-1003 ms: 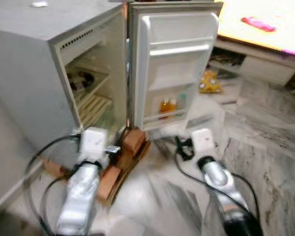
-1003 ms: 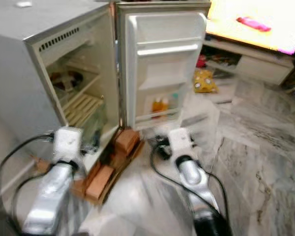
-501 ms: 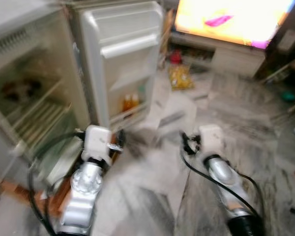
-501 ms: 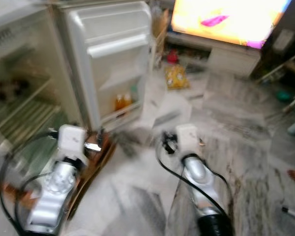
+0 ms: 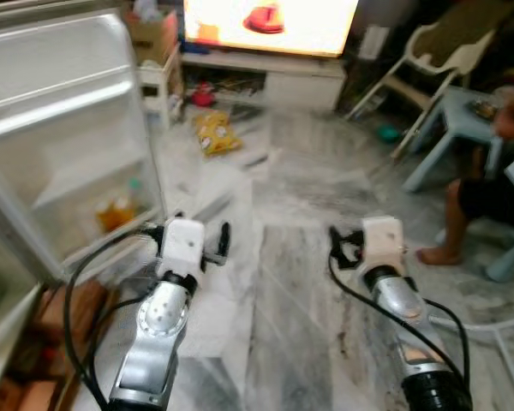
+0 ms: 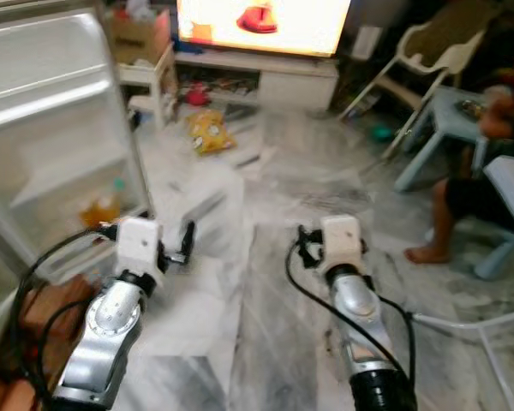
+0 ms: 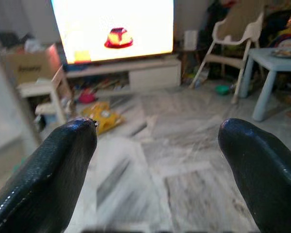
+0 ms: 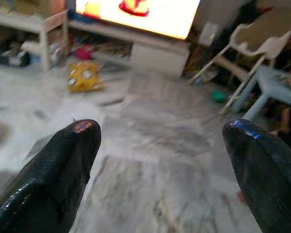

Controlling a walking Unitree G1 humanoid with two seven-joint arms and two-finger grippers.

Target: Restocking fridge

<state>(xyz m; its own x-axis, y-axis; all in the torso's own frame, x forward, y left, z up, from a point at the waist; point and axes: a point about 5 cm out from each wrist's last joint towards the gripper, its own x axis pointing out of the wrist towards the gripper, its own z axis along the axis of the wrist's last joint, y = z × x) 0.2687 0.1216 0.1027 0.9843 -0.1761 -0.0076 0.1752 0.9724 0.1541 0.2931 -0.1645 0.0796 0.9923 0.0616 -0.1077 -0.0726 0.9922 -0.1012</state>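
Observation:
The white fridge door (image 5: 60,145) stands open at the far left, and orange bottles (image 5: 111,214) sit on its lower shelf. My left gripper (image 7: 157,133) is open and holds nothing; it is held low, just right of the door, over the marble floor. My right gripper (image 8: 162,128) is also open with nothing between its fingers, and it points across the floor towards the TV stand. Both silver arms (image 5: 158,325) reach forward side by side.
A lit TV (image 5: 270,21) on a low white stand lies ahead. A yellow bag (image 5: 214,133) lies on the floor. At the right are a white chair (image 5: 428,60), a blue table (image 5: 463,111) and a seated person (image 5: 488,193). Brown blocks (image 5: 60,308) lie under the fridge.
The whole view has swung to the right. The fridge has slid to the left edge, and the chair, table and person have come into view. Both grippers stay open.

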